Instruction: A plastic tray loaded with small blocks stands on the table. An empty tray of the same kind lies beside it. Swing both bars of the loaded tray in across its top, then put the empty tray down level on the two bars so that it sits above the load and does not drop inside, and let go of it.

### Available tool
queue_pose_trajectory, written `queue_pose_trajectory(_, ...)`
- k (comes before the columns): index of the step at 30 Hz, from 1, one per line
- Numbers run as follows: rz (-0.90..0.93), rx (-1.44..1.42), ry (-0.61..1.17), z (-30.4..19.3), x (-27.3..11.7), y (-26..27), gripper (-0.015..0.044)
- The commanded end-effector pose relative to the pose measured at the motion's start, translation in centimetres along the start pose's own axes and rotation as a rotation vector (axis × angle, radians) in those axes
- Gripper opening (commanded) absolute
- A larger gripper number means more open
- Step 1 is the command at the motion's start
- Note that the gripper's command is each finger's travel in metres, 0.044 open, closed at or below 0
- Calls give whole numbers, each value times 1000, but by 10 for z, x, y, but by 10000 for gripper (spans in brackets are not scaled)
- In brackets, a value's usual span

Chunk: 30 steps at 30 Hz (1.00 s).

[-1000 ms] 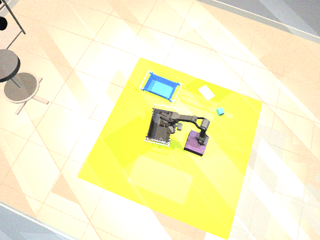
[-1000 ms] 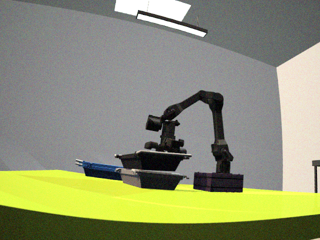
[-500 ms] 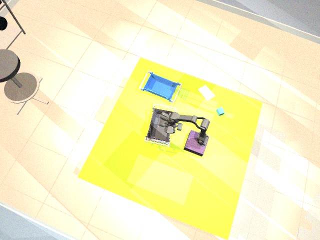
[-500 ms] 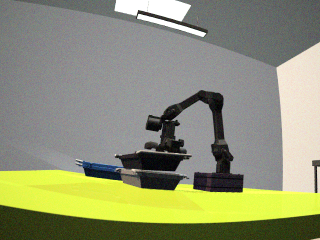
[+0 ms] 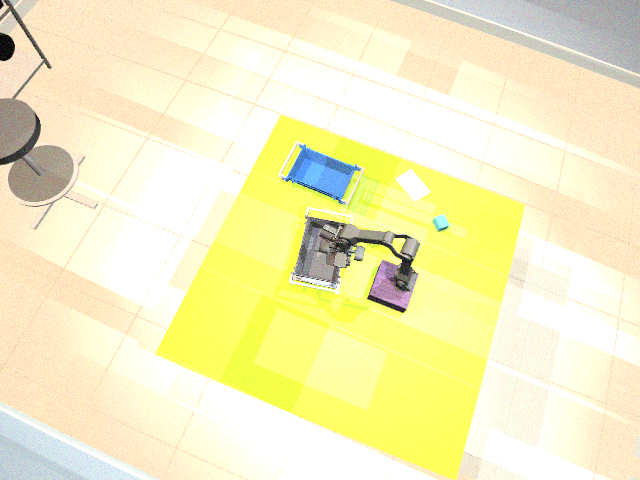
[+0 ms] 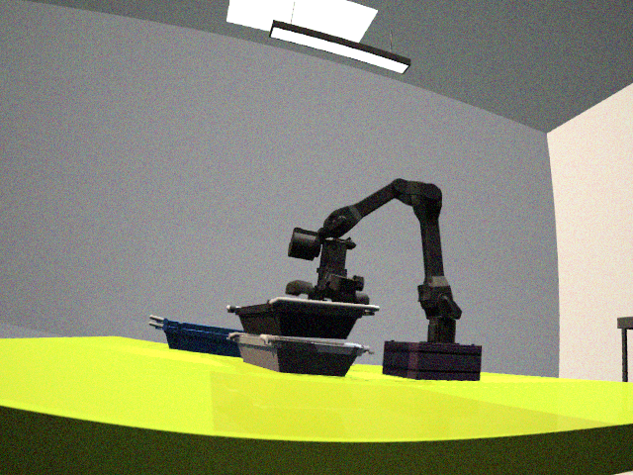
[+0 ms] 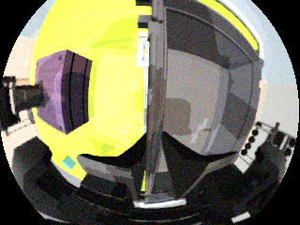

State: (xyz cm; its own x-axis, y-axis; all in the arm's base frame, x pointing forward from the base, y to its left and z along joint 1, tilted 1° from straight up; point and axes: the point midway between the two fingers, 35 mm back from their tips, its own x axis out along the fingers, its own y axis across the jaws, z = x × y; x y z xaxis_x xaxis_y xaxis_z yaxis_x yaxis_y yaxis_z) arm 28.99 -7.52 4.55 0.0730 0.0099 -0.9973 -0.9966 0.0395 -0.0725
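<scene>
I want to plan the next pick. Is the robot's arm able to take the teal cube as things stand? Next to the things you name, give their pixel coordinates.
Probably not now: its pincer (image 6: 334, 301) is shut on the upper tray's (image 6: 302, 323) wall. Nothing seems to stand around the cube (image 5: 440, 222) (image 7: 68, 162) itself.

The gripper has its fingers closed on the near wall of a dark gray tray. Off to the left, a purple block sits on the yellow surface, with a small turquoise cube nearer the gripper.
</scene>
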Motion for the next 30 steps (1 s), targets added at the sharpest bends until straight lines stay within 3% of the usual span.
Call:
queue_pose_trajectory(1,25,0,-2,1,5,6,0)
queue_pose_trajectory(8,35,0,-2,1,7,8,0)
queue_pose_trajectory(30,35,0,-2,1,7,8,323)
